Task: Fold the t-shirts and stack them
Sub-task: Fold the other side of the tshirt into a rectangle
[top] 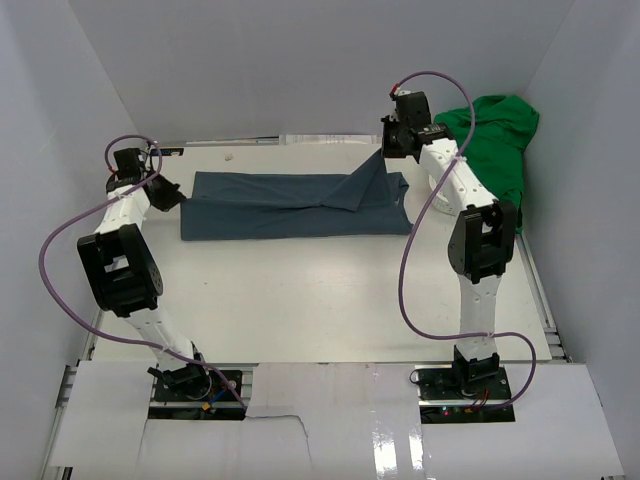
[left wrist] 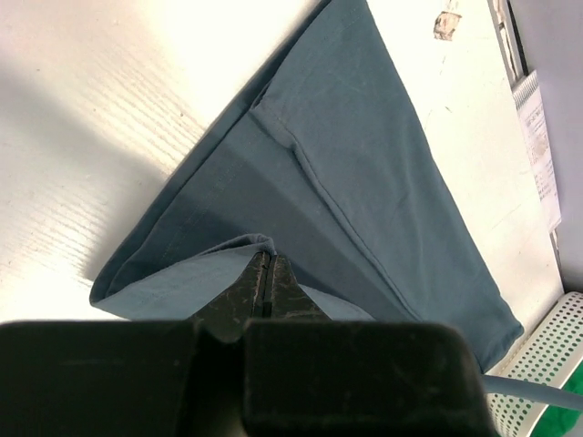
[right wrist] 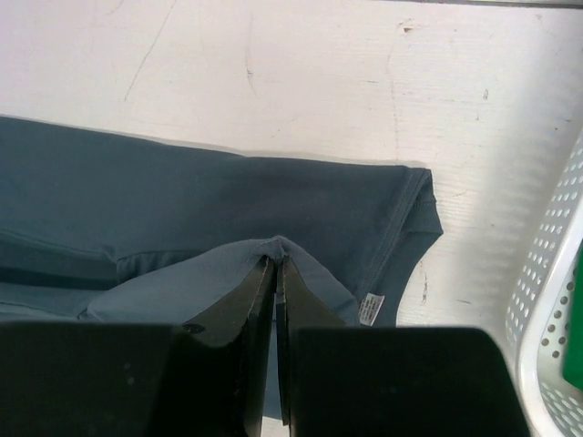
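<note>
Top external view shows the dark slate-blue t-shirt [top: 280,210] lying as a long folded band across the far half of the white table [top: 320,300], stretched left to right between the 2 arms. Its left end is held up above the surface, while its right end rises off the table in a peak. The bright green t-shirt [top: 497,140] sits bunched in the far right corner, behind the right arm and apart from the blue one.

Left wrist view shows the left gripper [left wrist: 265,264] with its jaws pressed together on a fold of the blue cloth, a small hump of fabric pinched at the tips. Beyond the tips the shirt spreads away over the table in flat layers, and a hemmed edge crosses its middle. A corner of the white lattice basket [left wrist: 547,364] appears at the lower right, with a patch of green inside it.

Right wrist view shows the right gripper [right wrist: 277,264] clamped tight on a ridge of the same blue fabric, which is held above the rest of the shirt. Below it the shirt lies flat on the table, and a small white neck label [right wrist: 369,308] sits near the edge on the right. The basket wall fills the right border of this view, with green showing through its holes.
</note>
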You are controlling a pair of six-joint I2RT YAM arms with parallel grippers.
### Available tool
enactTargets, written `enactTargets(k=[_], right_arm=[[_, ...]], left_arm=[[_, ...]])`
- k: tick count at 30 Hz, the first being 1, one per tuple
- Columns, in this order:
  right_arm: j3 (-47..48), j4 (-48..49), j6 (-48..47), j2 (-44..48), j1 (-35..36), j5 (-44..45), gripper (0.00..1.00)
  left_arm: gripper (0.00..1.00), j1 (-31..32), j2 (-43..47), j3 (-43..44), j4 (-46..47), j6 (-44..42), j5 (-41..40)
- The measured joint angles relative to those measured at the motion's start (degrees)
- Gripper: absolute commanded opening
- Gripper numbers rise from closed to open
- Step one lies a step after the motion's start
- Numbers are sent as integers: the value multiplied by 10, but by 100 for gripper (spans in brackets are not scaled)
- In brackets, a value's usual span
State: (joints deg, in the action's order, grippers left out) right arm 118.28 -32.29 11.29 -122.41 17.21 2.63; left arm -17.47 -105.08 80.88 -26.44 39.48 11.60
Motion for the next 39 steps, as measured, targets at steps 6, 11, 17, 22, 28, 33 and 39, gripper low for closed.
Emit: enactTargets(k=[6,11,17,22,28,33,39], right_arm=[[0,16,0,-7,0,-5,8],[0,31,0,-24,0,-14,8],[-7,59,0,-37,0,-16,8],[-7,74,0,-55,-1,-17,8],[-5,91,0,-75,-4,-26,8],[-2,105,0,-92,-6,-34,8],[2,130,3,-101,-7,-43,8]], left_arm=[[0,0,-24,5,7,2,0],[0,0,-36,2,14,2,3],[0,0,-39,-3,26,5,4],[0,0,-51,-3,31,5,4],[0,0,-73,-3,33,7,2],[0,0,-80,-3,41,8,1],[0,0,-82,-3,47,13,0]])
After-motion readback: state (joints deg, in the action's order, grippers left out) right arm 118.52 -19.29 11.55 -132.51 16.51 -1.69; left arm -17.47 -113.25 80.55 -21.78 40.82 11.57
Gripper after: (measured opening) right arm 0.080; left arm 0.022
